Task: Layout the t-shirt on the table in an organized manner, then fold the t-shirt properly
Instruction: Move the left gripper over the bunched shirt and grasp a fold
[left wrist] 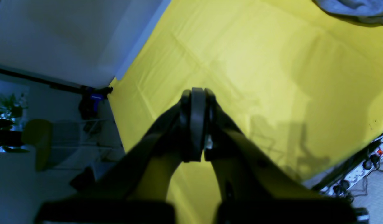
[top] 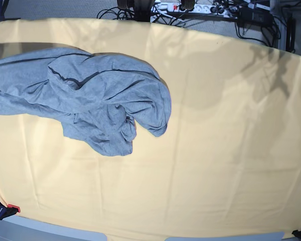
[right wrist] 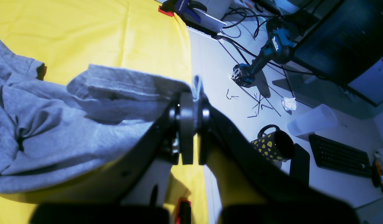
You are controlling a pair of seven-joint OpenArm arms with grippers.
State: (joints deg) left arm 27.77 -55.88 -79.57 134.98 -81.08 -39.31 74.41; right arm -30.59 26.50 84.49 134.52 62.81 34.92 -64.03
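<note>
On the creased yellow table (top: 215, 150), the rumpled grey t-shirt (top: 90, 100) is pinched by the right gripper (right wrist: 191, 93); the left gripper (left wrist: 197, 96) is pressed together, empty.

We see the table (top: 226, 150) covered edge to edge in pale yellow-orange cloth with faint creases. The grey t-shirt (top: 90, 100) lies crumpled on it toward the far left corner, reaching the left edge.

L tool (left wrist: 197, 93) closed, empty, held above surface; R tool (right wrist: 193, 96) clamped on cloth.
</note>
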